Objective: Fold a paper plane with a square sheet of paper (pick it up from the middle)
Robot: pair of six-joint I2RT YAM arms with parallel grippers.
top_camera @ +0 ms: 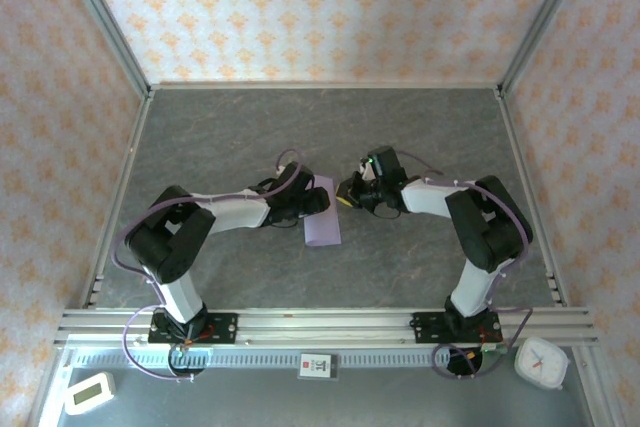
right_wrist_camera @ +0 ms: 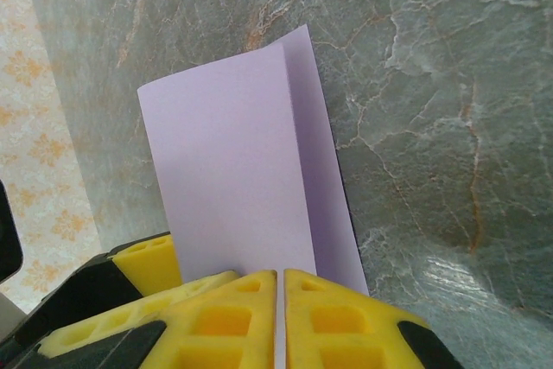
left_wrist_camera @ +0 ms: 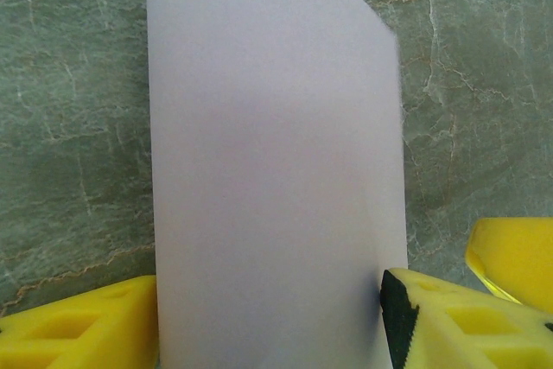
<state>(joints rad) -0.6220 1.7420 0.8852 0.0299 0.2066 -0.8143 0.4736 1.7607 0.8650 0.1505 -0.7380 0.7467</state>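
Observation:
The square sheet of paper [top_camera: 322,222] is lavender and lies folded in half into a narrow strip on the grey table between the two arms. My left gripper [top_camera: 316,197] stands open over its far end. In the left wrist view the sheet [left_wrist_camera: 276,170] spans the whole gap of the left gripper [left_wrist_camera: 272,321], meeting the left finger and running behind the right one. My right gripper [top_camera: 349,194] is nearly shut just off the sheet's right edge. In the right wrist view the sheet [right_wrist_camera: 233,179] runs away from the right gripper [right_wrist_camera: 281,276], with the lower layer showing along the right. The paper plane is out of view.
Patterned walls with metal posts [top_camera: 110,27] enclose the marble-look table [top_camera: 430,127]. An aluminium rail [top_camera: 330,325] carries both arm bases. Below it sit a white clock [top_camera: 541,362], a small timer [top_camera: 88,392] and a label card [top_camera: 314,365].

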